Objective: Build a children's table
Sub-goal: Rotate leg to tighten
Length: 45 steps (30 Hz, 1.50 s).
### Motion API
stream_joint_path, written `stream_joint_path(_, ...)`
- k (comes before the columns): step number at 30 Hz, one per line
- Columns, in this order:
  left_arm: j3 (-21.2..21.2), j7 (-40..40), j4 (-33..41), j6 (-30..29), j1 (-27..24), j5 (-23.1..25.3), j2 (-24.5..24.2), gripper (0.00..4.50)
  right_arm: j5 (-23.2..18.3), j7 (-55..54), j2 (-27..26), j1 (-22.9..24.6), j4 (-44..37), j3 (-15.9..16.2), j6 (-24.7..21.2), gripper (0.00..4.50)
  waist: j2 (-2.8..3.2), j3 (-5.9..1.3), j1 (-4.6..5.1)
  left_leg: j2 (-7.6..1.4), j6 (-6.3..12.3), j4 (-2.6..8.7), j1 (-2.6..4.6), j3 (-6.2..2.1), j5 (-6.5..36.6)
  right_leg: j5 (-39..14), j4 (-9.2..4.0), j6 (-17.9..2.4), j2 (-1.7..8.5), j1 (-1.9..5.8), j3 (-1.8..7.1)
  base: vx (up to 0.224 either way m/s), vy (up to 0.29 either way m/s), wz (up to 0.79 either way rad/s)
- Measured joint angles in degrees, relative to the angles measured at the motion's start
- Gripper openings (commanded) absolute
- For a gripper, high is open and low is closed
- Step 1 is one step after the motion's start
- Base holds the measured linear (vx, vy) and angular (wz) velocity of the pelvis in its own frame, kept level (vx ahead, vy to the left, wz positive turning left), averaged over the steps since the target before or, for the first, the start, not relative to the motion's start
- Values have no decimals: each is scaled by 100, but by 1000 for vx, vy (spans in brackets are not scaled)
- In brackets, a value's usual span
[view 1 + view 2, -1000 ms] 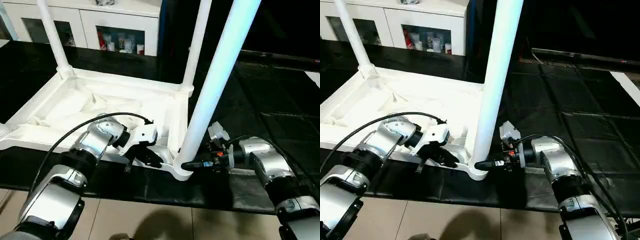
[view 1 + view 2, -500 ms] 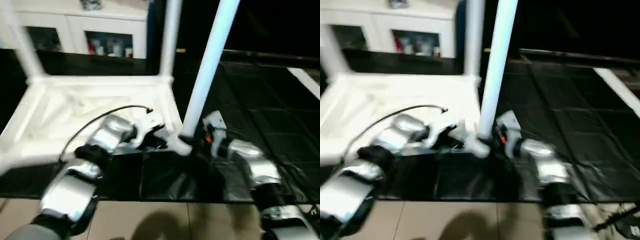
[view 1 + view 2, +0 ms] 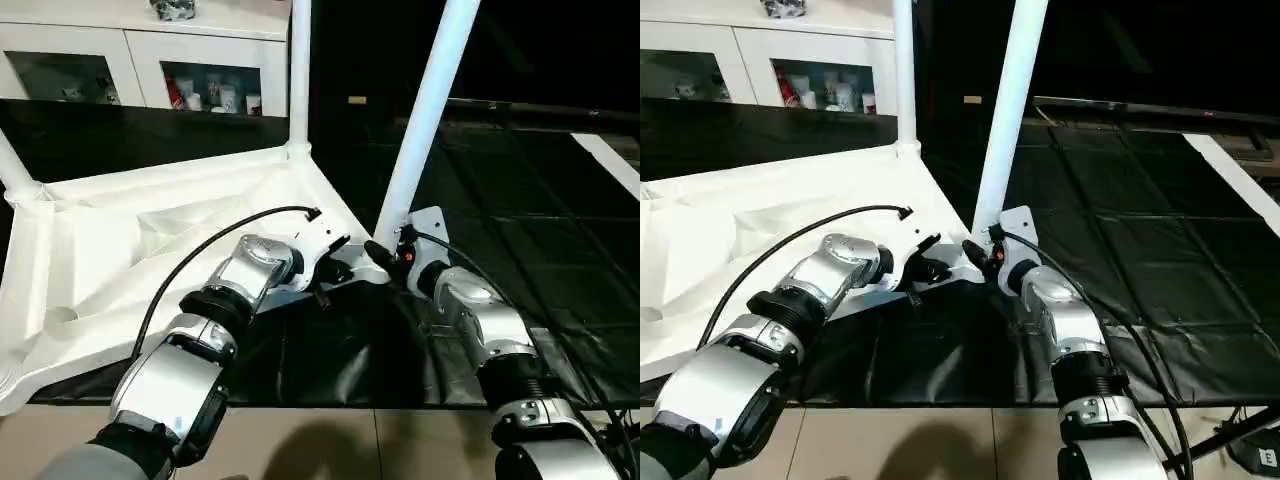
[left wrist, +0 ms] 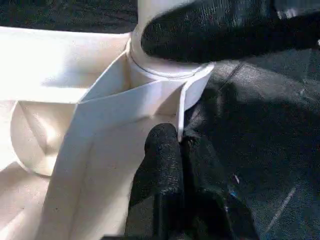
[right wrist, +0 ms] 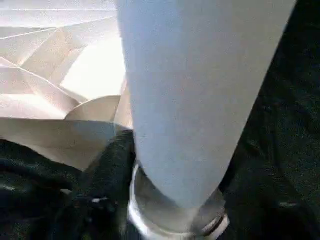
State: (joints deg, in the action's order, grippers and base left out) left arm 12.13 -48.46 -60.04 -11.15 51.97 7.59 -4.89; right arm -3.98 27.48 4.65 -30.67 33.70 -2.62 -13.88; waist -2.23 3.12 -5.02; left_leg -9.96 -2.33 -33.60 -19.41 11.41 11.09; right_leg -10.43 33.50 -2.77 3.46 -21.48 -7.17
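Note:
The children's table lies upside down on a black mat, its white ribbed underside (image 3: pixel 120 230) facing up. Three legs show standing in their sockets: the near one (image 3: pixel 430 110), a far one (image 3: pixel 299 70) and one at the left (image 3: pixel 10 165). My left gripper (image 4: pixel 175 160) is shut on the thin rim wall right beside the near corner socket (image 4: pixel 170 75). My right gripper (image 3: pixel 383 252) holds the near leg just above that socket. The leg (image 5: pixel 200 90) stands between its fingers (image 5: pixel 112 165), and one finger (image 4: pixel 215 35) lies across the leg's base.
A white cabinet with glass doors (image 3: pixel 130 70) stands behind the table. The black mat (image 3: pixel 520 230) spreads to the right, with beige floor (image 3: pixel 330 440) in front of it. A black cable (image 3: pixel 200 250) arcs over my left forearm.
The table's near corner has swung away from the mat's front edge, so the top now lies slanted. Both grippers went with it. The camera also shifted.

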Motion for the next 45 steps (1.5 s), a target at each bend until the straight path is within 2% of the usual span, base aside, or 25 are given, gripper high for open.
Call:
stream_joint_path(4,18,-186,-1,177,-21,-5,-94,0,-317,729,245,316,-252,-34,197,318,-6,3,-4,0,0,10,-13,2,1,0,0,0,-1,-15,0,0,0,0)
stream_joint_path(6,18,-238,4,293,-39,-5,-187,0,-490,1263,417,443,-350,-33,225,331,-9,5,25,-2,0,17,-19,3,1,3,2,-2,-4,-29,0,0,0,0)
stream_joint_path(8,7,-231,33,316,-39,-5,-289,0,-754,2047,518,600,-459,88,161,355,-11,6,57,-4,13,22,-56,-3,-7,9,5,-9,-11,-47,-3,0,0,0)
stream_joint_path(10,16,-319,84,325,-40,-5,-313,0,-1033,2814,552,660,-498,226,13,362,-4,11,25,-5,27,26,-66,-6,-16,9,5,-9,-12,-63,-8,0,0,0)
stream_joint_path(11,42,-431,138,351,-53,-8,-308,0,-1201,3148,612,650,-547,252,-91,367,-3,11,-24,-5,29,24,-73,-6,-17,21,5,-29,-11,-80,-8,0,0,0)
stream_joint_path(12,67,-525,174,374,-76,-18,-306,0,-1301,3351,701,635,-605,253,-164,389,-3,11,-52,-5,33,22,-83,-5,-14,28,3,-41,-10,-86,-8,0,0,0)
stream_joint_path(15,120,-752,199,452,-105,-41,-355,0,-1707,3966,1040,594,-744,82,-467,397,-3,11,-144,-6,60,-1,-95,0,6,27,1,-41,-6,-86,-7,0,0,0)
stream_joint_path(19,131,-961,242,529,-152,-40,-509,0,-2266,4557,1302,595,-862,-160,-1019,425,-3,11,-169,-6,62,-10,-94,2,8,27,3,-41,-5,-84,-6,0,0,0)
stream_joint_path(20,139,-1035,254,536,-168,-41,-544,0,-2345,4727,1424,595,-861,-171,-1123,443,-3,11,-173,-6,62,-12,-92,2,8,27,4,-41,-5,-83,-6,0,0,0)
stream_joint_path(23,157,-1153,293,541,-195,-42,-607,0,-2427,4943,1617,594,-813,-267,-1193,448,-3,11,-173,-6,61,-13,-83,2,7,17,4,-22,-5,-77,-7,0,0,0)
stream_joint_path(30,239,-1540,474,615,-282,-67,-783,0,-2558,5060,1710,595,-764,-317,-1239,448,-3,11,-177,-6,60,-8,-86,1,8,20,4,-27,-5,-79,-7,0,0,0)
stream_joint_path(33,247,-1792,596,705,-385,-108,-881,0,-2555,5055,1779,595,-764,-324,-1211,448,-3,11,-208,-6,59,-8,-89,1,8,20,3,-27,-5,-80,-7,0,0,0)
stream_joint_path(38,387,-2670,1013,908,-669,-245,-1113,0,-1850,4689,1803,558,-522,-94,-214,448,-3,11,-276,-6,54,-7,-88,2,10,20,4,-27,-5,-82,-7,0,0,0)
stream_joint_path(40,472,-2889,1104,918,-691,-257,-1162,0,-1755,4662,1777,521,-478,8,-60,448,-2,11,-327,-6,53,-9,-87,2,11,20,4,-27,-4,-80,-7,0,0,0)
stream_joint_path(45,670,-3288,1245,1043,-715,-252,-1268,0,-1530,4817,1732,354,-406,351,254,448,-3,11,-373,-6,48,-14,-90,5,13,20,4,-27,1,-69,-6,0,0,0)
